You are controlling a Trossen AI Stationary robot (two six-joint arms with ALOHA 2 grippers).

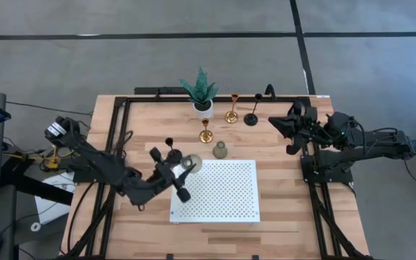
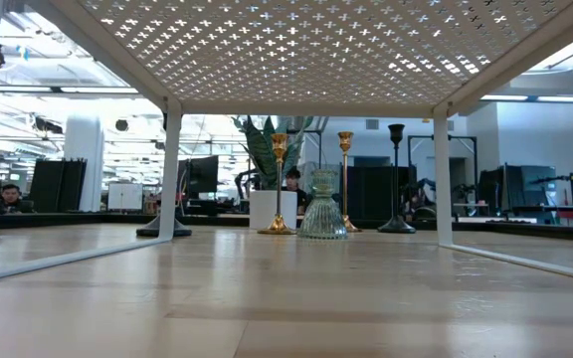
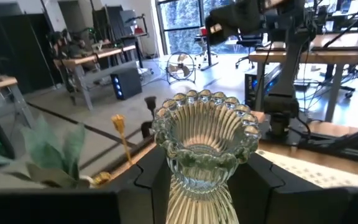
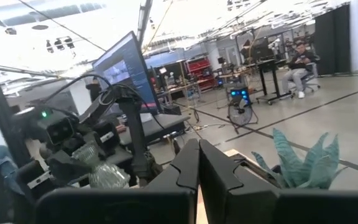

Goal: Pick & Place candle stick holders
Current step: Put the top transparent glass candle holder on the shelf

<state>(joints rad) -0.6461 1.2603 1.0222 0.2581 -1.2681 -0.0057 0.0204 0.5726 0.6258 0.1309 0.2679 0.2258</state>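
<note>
Left hand [image 1: 181, 172]: pinching 1 ribbed grey-green glass holder [image 3: 204, 146] by its narrow waist, over the far-left corner of the white perforated rack [image 1: 219, 191].
Held holder: clear of the tabletop [image 1: 157, 119], scalloped mouth facing up; in the high view its round pale end shows beside the hand. I cannot tell whether it touches the rack.
Long axis: runs up and down, so the holder looks upright rather than tipped over; exact tilt unclear.
Right hand [image 1: 289, 130]: fingers pressed together, holding nothing, waiting at the far right of the tabletop.
Others on the tabletop: second grey-green holder [image 1: 220, 150] just beyond the rack's far edge; 2 gold holders [image 1: 206, 132] [image 1: 232, 108] and 1 black holder [image 1: 252, 110] upright near the potted plant [image 1: 201, 92]; another black holder [image 1: 170, 144] stands close behind the left hand.
Risk 1: smooth ribbed glass gripped at a taper could slide if the wrist turns.
Risk 2: released while tilted, it would likely roll across the rack.
Risk 3: the arm's swing could knock the black holder standing close by.
</note>
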